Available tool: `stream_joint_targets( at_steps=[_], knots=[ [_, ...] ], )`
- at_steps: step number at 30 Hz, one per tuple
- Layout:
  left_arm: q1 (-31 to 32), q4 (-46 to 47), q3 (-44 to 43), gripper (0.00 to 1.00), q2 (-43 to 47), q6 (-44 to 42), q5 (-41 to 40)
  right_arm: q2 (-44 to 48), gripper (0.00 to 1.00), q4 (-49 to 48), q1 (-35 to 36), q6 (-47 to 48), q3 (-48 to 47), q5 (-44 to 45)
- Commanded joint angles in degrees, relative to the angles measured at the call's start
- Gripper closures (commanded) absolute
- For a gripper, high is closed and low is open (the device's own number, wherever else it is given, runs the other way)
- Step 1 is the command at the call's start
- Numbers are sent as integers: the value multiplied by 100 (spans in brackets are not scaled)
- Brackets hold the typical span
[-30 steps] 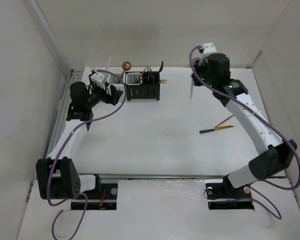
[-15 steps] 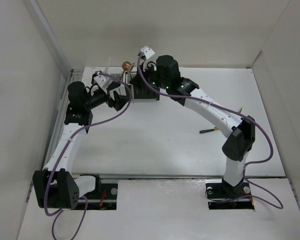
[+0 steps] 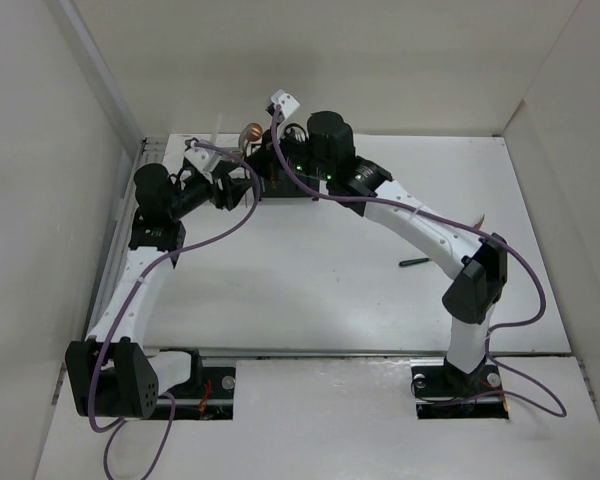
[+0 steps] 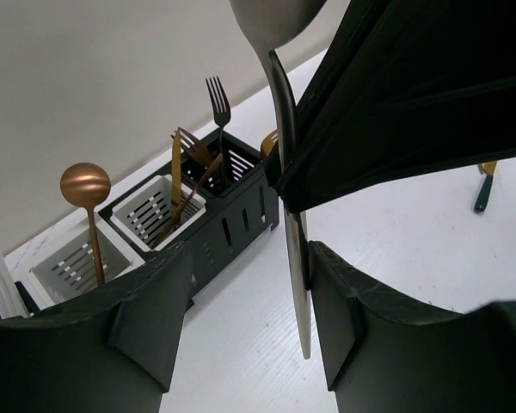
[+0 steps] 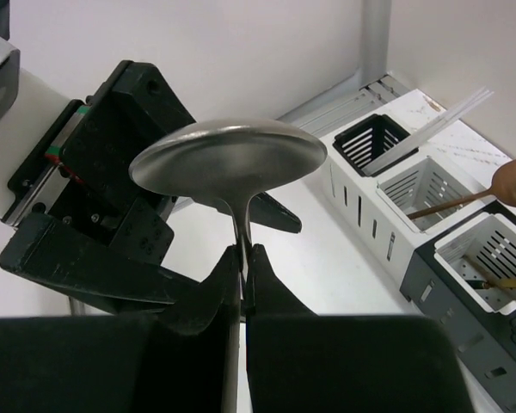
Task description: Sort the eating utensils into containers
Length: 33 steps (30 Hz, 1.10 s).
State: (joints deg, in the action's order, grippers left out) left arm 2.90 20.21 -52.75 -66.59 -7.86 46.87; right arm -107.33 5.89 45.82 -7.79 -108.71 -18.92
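My right gripper point(image 5: 243, 258) is shut on the neck of a silver spoon point(image 5: 228, 159), bowl up. In the left wrist view the spoon's handle point(image 4: 297, 284) hangs between the fingers of my left gripper point(image 4: 249, 258). It lies against the right finger, with a wide gap to the left one, so that gripper is open. Both grippers meet in front of the containers point(image 4: 232, 228), where a copper spoon point(image 4: 86, 185), forks point(image 4: 217, 95) and clear sticks point(image 5: 439, 120) stand upright. Another utensil with a dark handle point(image 3: 415, 262) lies on the table, partly hidden under the right arm.
The caddy row point(image 3: 280, 185) stands at the table's back, mostly hidden by both arms in the top view. A metal rail point(image 3: 120, 240) runs along the left edge. White walls close in the table on the left, back and right.
The right arm swung from the table's right side over to the caddies, carrying the spoon. The left gripper's fingers have come closer together around the spoon's handle.
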Motion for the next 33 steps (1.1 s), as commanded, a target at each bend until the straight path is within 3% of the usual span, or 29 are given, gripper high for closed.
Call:
stream_joint_targets(
  at_steps=[1,6,10,12,13,14,15,19,29,30,31,33],
  knots=[
    [9,589,98,48,216,179,-91,-51,100,-457,23,-56,-160,-95],
    [9,713,98,51,164,232,-38,-182,100,-457,23,-56,-160,-288],
    [9,765,98,46,59,294,138,-367,100,-457,23,-108,-361,-288],
    [9,765,98,57,58,346,191,-429,100,-457,23,-108,-440,-366],
    [9,765,98,72,58,346,191,-429,100,-457,23,-108,-493,-437],
    [9,765,98,72,6,346,130,-481,100,-457,23,-108,-494,-437],
    [9,826,98,82,5,346,77,-482,100,-457,23,-108,-494,-437],
    [9,827,98,98,5,294,-64,-482,100,-519,23,-161,-494,-490],
    [9,1011,151,100,-100,294,-64,-587,99,-571,23,-161,-546,-596],
    [9,1012,151,100,-100,294,-64,-587,74,-571,-29,-161,-546,-648],
    [9,1081,151,100,-100,294,-186,-587,56,-571,-30,-161,-546,-648],
    [9,1266,151,100,-161,294,-554,-526,28,-571,-109,-161,-494,-701]
  ],
)
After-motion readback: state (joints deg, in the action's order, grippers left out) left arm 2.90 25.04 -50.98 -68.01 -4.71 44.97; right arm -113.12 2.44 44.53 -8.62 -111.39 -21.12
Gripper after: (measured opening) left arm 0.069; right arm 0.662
